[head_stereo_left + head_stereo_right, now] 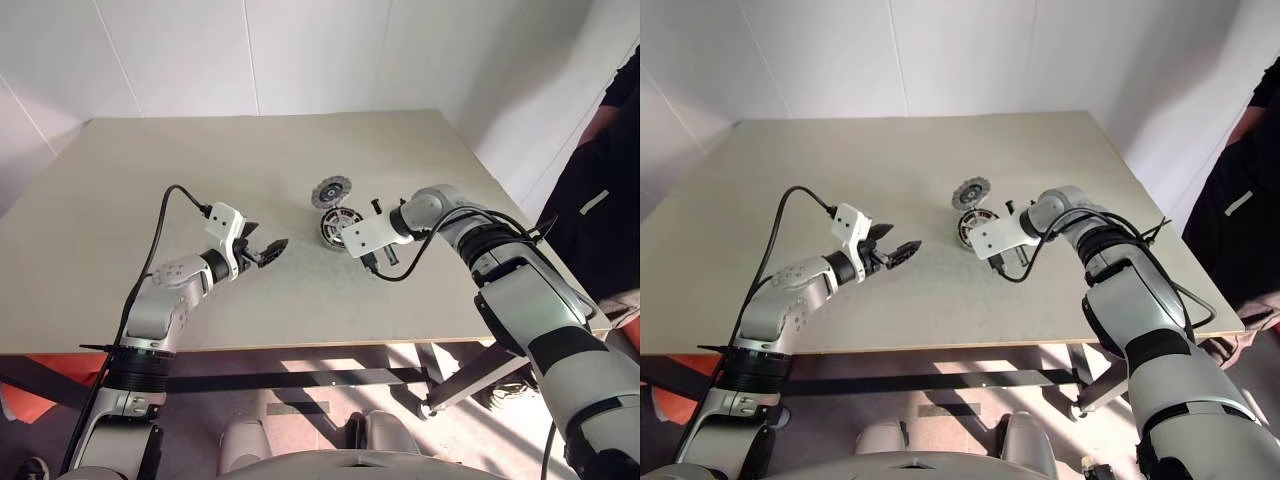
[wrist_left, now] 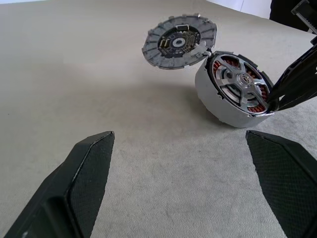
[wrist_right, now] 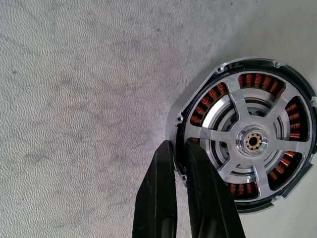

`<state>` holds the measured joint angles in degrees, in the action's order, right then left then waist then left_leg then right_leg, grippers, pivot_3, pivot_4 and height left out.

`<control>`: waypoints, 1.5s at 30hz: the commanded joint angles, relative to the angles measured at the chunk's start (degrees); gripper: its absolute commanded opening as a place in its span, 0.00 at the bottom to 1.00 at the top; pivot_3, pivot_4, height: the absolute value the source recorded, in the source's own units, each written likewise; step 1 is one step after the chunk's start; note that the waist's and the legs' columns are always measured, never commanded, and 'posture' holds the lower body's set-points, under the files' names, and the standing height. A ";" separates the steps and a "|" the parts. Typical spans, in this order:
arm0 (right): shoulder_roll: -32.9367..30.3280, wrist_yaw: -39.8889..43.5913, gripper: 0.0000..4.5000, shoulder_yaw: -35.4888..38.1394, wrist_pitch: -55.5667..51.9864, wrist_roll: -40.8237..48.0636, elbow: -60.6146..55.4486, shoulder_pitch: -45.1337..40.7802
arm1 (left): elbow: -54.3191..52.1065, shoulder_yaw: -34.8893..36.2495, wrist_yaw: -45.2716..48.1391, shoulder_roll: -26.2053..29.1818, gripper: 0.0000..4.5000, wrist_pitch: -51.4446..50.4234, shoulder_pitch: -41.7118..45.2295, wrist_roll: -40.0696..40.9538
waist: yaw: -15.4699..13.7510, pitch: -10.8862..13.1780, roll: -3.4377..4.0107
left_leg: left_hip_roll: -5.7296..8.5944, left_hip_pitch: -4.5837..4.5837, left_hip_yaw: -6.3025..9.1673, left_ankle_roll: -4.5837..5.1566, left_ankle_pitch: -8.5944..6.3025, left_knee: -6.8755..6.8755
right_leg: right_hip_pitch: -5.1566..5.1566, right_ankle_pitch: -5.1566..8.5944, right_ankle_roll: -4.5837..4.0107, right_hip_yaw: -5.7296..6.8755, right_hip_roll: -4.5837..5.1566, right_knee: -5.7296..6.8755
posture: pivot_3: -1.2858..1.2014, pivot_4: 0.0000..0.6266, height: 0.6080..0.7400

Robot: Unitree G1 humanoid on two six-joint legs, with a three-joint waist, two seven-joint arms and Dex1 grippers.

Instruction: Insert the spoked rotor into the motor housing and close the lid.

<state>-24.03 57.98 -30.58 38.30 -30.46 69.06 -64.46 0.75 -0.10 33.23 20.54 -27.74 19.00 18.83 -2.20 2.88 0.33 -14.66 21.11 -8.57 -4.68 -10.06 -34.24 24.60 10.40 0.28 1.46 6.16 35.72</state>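
The motor housing [image 3: 205,105], a silver-walled round with copper-red windings, lies on the table right of centre [image 1: 335,228]. The spoked rotor [image 3: 233,116] sits inside it, its pale spokes and hub over the windings. The grey ribbed lid [image 2: 178,42] lies just behind the housing, touching its edge, inner side showing. My right gripper [image 3: 178,145] points down at the housing's near rim, one finger outside the wall and one over the rotor's black ring, shut on that rim. My left gripper [image 1: 272,250] hovers open to the left of the housing, apart from it and holding nothing.
The beige table [image 1: 200,160] is bare around the parts, with wide free room to the left and behind. A person in dark clothes [image 1: 600,190] stands at the table's right side. Black cables hang from both wrists.
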 commanded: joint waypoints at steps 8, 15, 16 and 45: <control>3.69 0.81 0.00 8.64 -13.61 8.64 0.08 -1.77 | -2.57 0.43 -1.04 -0.52 1.00 0.80 -0.83 -0.28 | 0.83 0.07 0.03 | 0.00 0.03 0.00 -0.01 0.01 0.00 | 0.16 0.06 0.10 0.00 -0.02 0.00 | 0.52 0.00 1.00; 3.79 15.76 0.00 15.32 -42.07 17.72 -12.48 -1.40 | -4.10 -0.26 -2.44 -1.79 1.00 0.70 -3.68 -0.47 | 0.43 0.23 0.27 | -0.06 0.42 0.00 -0.03 0.03 0.00 | 0.49 -0.22 -0.35 0.05 -0.03 0.08 | 0.52 0.00 1.00; 3.63 17.27 0.00 15.56 -47.60 18.52 -15.96 -0.82 | -4.36 -0.31 -2.59 -1.88 1.00 0.66 -4.08 -0.49 | 0.24 0.23 0.27 | -0.09 0.45 0.00 -0.02 0.03 0.00 | 0.50 -0.22 -0.35 0.07 -0.04 0.07 | 0.52 0.00 1.00; 24.28 -16.28 0.00 32.00 -127.30 35.86 -38.92 -1.29 | -19.43 11.48 -8.48 2.20 1.00 -2.88 -17.79 3.25 | -1.70 0.23 0.24 | -0.14 -0.31 0.01 -0.63 0.16 0.54 | 0.35 0.09 0.12 -0.09 -0.16 -0.01 | 0.52 0.00 1.00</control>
<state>-0.79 43.95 -1.63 -90.83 3.42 29.09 -63.33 -15.60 11.58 25.45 22.92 -30.63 1.13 21.48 -3.90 3.11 0.57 -14.81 20.76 -8.55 -5.38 -9.85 -33.56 24.95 10.50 0.41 1.37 5.97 35.69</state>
